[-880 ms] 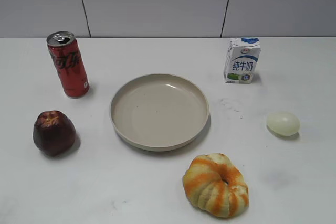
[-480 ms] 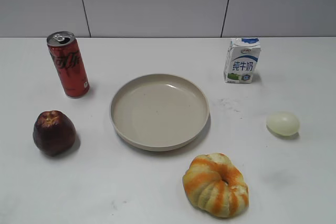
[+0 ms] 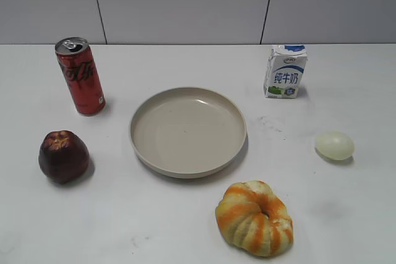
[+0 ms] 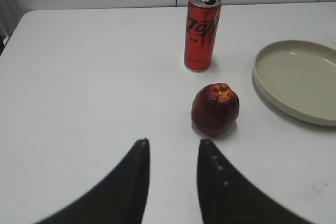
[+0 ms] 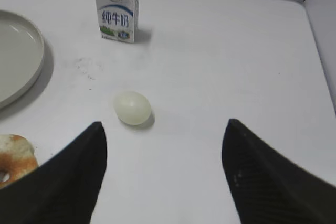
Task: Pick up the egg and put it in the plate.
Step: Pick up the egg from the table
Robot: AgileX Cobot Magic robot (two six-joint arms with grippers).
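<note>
The smooth, pale oval egg (image 3: 335, 145) lies at the right of the frame on the matte white counter (image 3: 124, 214), well apart from the round beige plate (image 3: 187, 132) at centre. A carton (image 3: 284, 71) printed "纯牛奶" stands upper right. The right gripper (image 5: 163, 169) is spread wide; the left gripper (image 4: 172, 148) is narrowly parted.

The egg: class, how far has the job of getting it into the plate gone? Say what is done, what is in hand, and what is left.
Done: nothing. The egg lies on the table right of the empty plate. In hand: the right gripper is open, with the egg ahead of it, untouched. The left gripper holds nothing, near the apple. Left: grasp, lift, carry to the plate, release.
</note>
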